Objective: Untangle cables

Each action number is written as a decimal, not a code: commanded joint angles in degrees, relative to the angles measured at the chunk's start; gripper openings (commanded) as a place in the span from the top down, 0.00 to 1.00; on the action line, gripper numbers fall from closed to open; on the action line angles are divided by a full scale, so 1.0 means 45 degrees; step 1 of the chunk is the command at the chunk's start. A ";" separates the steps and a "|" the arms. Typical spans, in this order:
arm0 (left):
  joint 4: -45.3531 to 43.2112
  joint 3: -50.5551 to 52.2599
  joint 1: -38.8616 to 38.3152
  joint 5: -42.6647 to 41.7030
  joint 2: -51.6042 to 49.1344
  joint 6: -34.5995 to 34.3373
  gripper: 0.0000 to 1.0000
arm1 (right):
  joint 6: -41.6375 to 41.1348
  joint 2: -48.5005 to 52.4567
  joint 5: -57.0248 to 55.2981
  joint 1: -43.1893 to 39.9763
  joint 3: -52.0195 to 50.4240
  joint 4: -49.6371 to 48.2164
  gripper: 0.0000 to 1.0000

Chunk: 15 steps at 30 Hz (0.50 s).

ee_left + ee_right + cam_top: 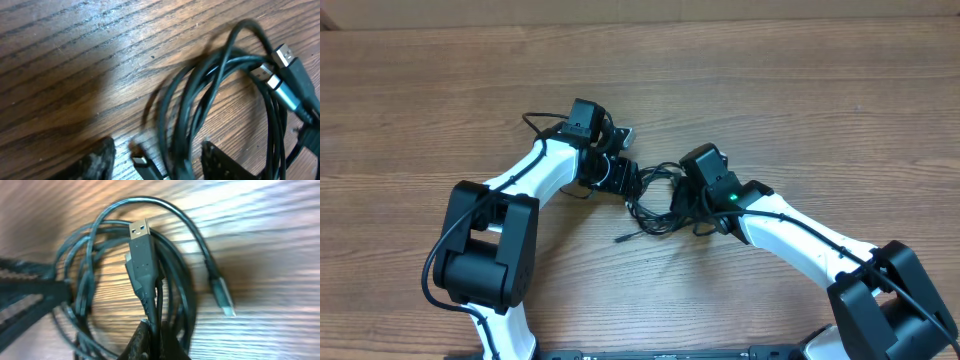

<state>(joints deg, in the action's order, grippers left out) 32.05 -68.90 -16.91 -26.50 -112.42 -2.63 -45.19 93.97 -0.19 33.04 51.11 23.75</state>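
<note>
Lying on the wood-grain surface (770,80), between both arms: thin, glossy black cables (655,205) in a loose tangled coil. Pinched by the tightly closed right pincer (151,339), one of them just below a flat metal plug (140,230). Spread wide around several loops, the left pincer (157,157). Blurred beside it, a silver-sleeved plug (282,92). Hidden under the arms from above, much of the tangle.
</note>
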 commanded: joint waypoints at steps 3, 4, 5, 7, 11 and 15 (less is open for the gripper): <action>0.0010 0.0087 -0.0083 0.0209 -0.0160 -0.0063 0.53 | -0.0729 -0.0287 -0.1870 -0.0024 0.0301 0.0486 0.96; 0.0010 0.0087 -0.0083 0.0413 -0.0160 -0.0311 0.53 | -0.0729 -0.0287 -0.1860 -0.0024 0.0301 0.0476 0.96; 0.0010 0.0087 -0.0083 0.0656 -0.0160 -0.0578 0.53 | -0.0729 -0.0287 -0.1855 -0.0024 0.0301 0.0466 0.96; 0.0015 0.0087 -0.0083 0.0748 -0.0160 -0.0763 0.53 | -0.0719 -0.0282 -0.1719 -0.0024 0.0301 0.0413 0.96; 0.0403 -0.0165 -0.0083 0.0748 -0.0155 -0.0748 0.36 | -0.0559 -0.0272 -0.0627 0.0005 0.0301 0.0126 0.96; 0.1161 -0.0612 0.0053 0.1409 -0.0155 -0.0753 0.28 | 0.0063 -0.0107 0.0860 0.0029 0.0301 -0.0311 0.96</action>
<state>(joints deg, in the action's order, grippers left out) 34.98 -70.37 -16.91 -24.73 -112.40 -5.65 -47.11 93.97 -1.65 33.04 51.13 23.31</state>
